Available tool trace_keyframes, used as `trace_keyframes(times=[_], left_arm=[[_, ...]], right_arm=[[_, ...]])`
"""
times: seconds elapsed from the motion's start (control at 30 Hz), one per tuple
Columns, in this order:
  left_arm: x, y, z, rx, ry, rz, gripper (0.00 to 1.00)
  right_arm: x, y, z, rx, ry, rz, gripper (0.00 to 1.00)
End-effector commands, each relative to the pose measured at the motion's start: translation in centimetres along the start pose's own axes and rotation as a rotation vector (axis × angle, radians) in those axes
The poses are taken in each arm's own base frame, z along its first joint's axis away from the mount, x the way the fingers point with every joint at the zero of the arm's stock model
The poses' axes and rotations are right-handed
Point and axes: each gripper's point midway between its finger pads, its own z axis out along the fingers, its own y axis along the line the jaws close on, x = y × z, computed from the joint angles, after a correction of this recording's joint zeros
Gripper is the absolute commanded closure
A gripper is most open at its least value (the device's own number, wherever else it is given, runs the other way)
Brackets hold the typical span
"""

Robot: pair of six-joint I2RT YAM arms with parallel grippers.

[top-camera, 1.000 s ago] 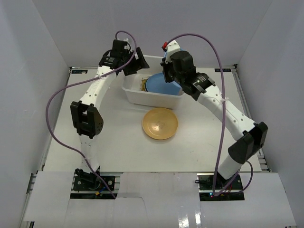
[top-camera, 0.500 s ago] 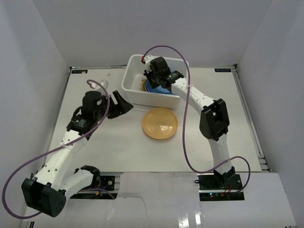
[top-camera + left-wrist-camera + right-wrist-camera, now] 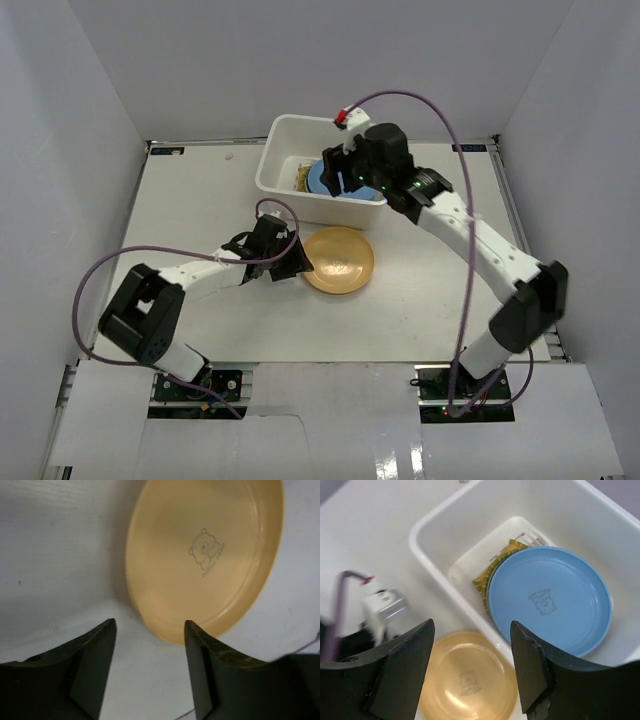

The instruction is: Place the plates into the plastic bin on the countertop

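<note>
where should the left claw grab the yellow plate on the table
On the yellow plate, pinch the raised rim at its left edge, coming in low from the left: it lies flat, face up, and the open left claw sits at that edge.

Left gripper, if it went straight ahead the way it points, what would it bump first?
Probably the orange-yellow plate: its near rim lies on the countertop just ahead of the open left gripper.
</note>
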Motion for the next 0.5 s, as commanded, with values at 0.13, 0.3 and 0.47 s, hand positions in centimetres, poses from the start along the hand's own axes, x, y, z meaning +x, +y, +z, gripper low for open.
trace_keyframes(times=[0.13,0.3,0.47], left_arm=[[-1.4,2.2,4.9,-0.145,-0.076,0.029,0.77],[-0.8,2.1,2.5,-0.150,-0.098,0.053,1.00],[-1.1,-1.3,-7.8,0.035,-0.214,0.069,1.00]], right_arm=[[1.9,3.3,-9.0,-0.139,-0.141,0.102,0.34],[5.7,4.3,-12.3,-0.173,-0.128,0.179,0.37],[11.7,3.0,-14.7,-0.079,-0.089,0.252,0.37]])
